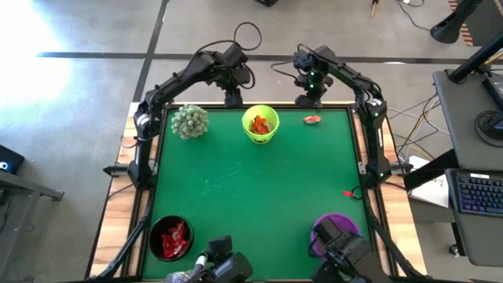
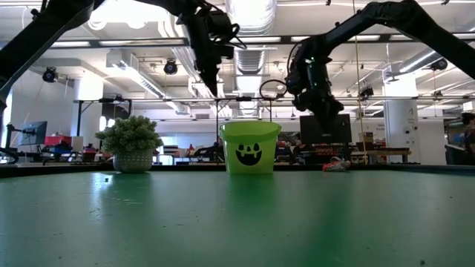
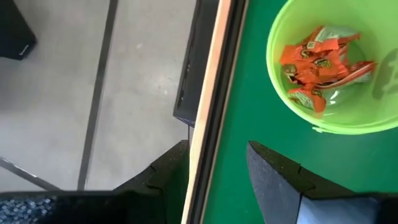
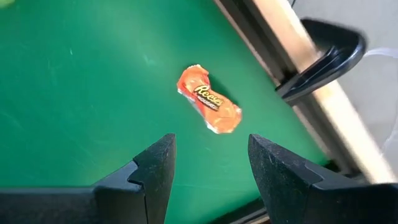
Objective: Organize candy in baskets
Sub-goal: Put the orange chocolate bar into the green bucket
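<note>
The right gripper (image 4: 208,171) hangs open and empty above the far edge of the table (image 1: 251,196), its two fingers (image 4: 155,168) about half open, with an orange candy (image 4: 209,108) lying on the green mat just ahead of them. That candy sits close to the far right corner, near the wooden rim and the black frame beyond it, so there is little room on the outer side and open mat toward the table's middle. In the high view the same candy (image 1: 312,119) lies just right of the green basket (image 1: 261,124), apart from it.

The left gripper (image 3: 217,168) is also open and holds nothing; it hovers over the far rim, one finger past the wooden edge above the floor, the other over the mat. The green basket (image 3: 329,68) is near it, just inside the edge, with several orange candies (image 3: 317,62) in it.

Both arms bend in from the table's sides and meet near the far edge, either side of the green basket, grippers raised well above the mat in the low view.

A spiky plant (image 1: 189,121) stands left of the green basket. The middle of the mat is open. A small red candy (image 1: 348,192) lies near the right edge. At the near edge, a black basket (image 1: 171,237) with red candies sits at the left corner, a purple basket (image 1: 334,233) at the right, partly hidden by camera gear.
</note>
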You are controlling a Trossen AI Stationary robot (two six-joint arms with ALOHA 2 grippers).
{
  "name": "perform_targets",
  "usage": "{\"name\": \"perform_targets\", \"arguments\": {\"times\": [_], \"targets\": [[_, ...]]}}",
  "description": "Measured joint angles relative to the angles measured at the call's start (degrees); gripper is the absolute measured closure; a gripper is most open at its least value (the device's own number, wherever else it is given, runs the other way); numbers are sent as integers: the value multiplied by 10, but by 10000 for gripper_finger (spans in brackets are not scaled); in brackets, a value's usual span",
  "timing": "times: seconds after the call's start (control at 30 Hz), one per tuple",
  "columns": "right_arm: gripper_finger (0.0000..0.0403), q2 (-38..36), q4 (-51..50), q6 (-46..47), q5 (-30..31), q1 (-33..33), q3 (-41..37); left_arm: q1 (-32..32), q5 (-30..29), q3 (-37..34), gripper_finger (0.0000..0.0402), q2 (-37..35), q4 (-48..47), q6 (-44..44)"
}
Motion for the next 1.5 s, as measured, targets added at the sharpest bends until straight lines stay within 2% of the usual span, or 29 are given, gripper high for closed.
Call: {"name": "perform_targets", "arguments": {"times": [0.17,0.4,0.57,0.83,0.97,1.07,1.27,1.33,1.43,1.5], "targets": [[209,9,9,101,-6,15,-16,0,0,19,258,-1,0,0],[209,10,20,169,-24,48,-14,8,0,32,258,-1,5,1],[209,10,76,173,-101,84,-8,16,0,32,258,-1,5,9],[209,10,252,314,-92,133,-4,32,0,32,258,-3,4,13],[209,10,367,404,-38,146,-6,42,0,32,258,-4,4,13],[209,10,437,420,3,147,-16,49,0,32,258,-4,5,13],[209,12,419,474,18,140,-31,53,-1,32,258,-4,3,16],[209,13,424,512,48,141,-42,53,0,32,258,-4,3,19],[209,13,454,590,125,142,-68,53,0,32,258,-4,3,23],[209,13,450,642,151,137,-82,53,-1,32,258,-4,3,24]]}}
